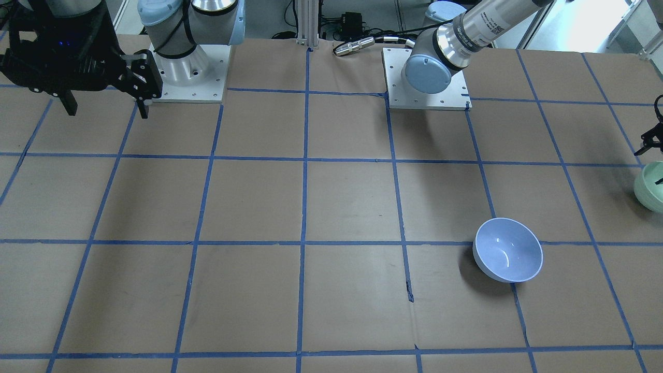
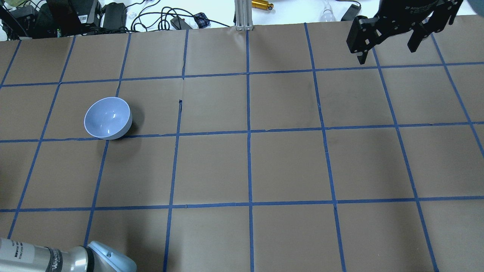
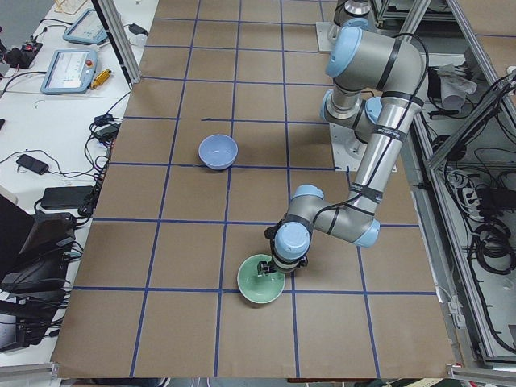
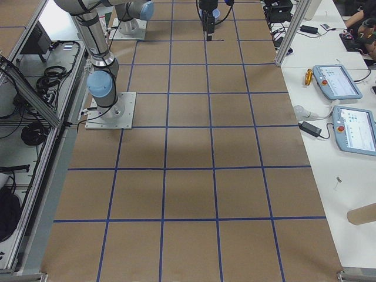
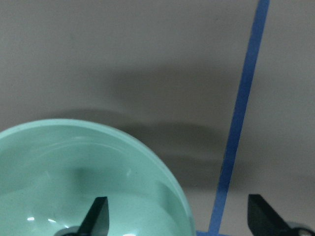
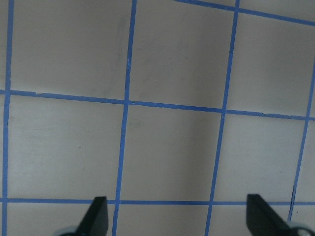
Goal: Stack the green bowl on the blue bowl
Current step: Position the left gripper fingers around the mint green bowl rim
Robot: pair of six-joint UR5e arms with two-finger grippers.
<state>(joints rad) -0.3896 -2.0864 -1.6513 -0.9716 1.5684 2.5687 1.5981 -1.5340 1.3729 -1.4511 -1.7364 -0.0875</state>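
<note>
Bowls: both upright, mouths up; round, no long axis
Green bowl (image 3: 260,282): at left end of desk (image 2: 287,166), well apart from blue bowl (image 2: 107,118); cut off by front view's edge
Left jaws: apart, straddling green bowl's rim
Right jaws: apart, above desk

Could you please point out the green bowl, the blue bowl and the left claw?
green bowl (image 3: 258,292), exterior left view, on its near side.
blue bowl (image 2: 107,117), overhead exterior view, on its inner floor.
left claw (image 5: 178,219), left wrist-mounted view, midway between its two fingertips.
</note>
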